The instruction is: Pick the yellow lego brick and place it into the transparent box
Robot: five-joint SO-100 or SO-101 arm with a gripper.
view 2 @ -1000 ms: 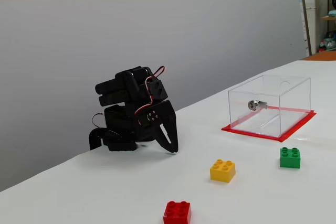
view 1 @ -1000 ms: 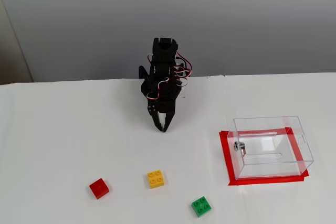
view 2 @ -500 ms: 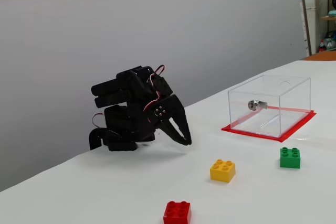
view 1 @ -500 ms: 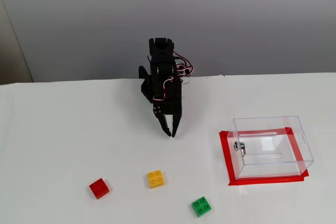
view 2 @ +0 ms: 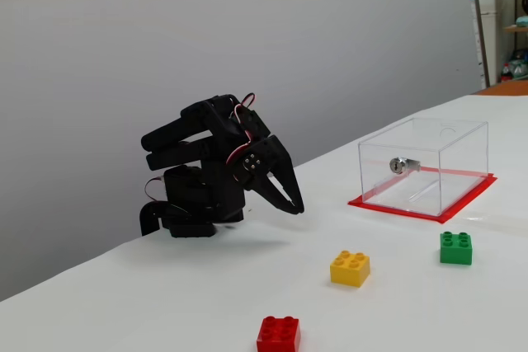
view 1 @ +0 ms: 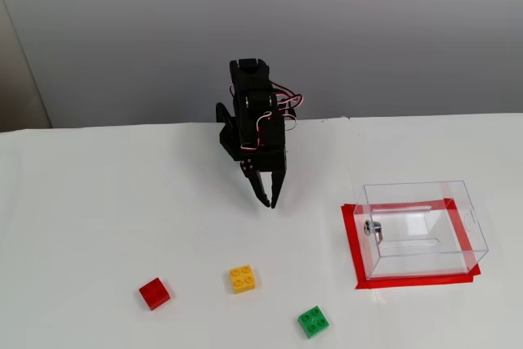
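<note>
- The yellow lego brick (view 1: 242,279) (view 2: 350,267) lies on the white table (view 1: 98,218) (view 2: 165,302), well apart from the gripper (view 1: 269,201) (view 2: 295,205), which hangs above the table and touches nothing.
- In a fixed view from the front, the brick sits below the gripper tips and a little to their left; in a fixed view from the side, it sits lower and to the right of them.
- The jaws stand only slightly parted, tips close together, and they hold nothing.
- The brick is small, square and yellow-orange, with four round studs on top, standing flat.
- Taking the transparent box (view 1: 421,226) (view 2: 425,164) as landmark: the brick lies well to its left in the front view and below its left edge in the side view, outside it.
- The box stands on a red mat (view 1: 353,243) (view 2: 462,204), with a metal lock (view 1: 372,227) (view 2: 398,165) in one wall.
- The red brick (view 1: 154,293) (view 2: 278,335) and green brick (view 1: 314,321) (view 2: 456,247) flank the yellow one.
</note>
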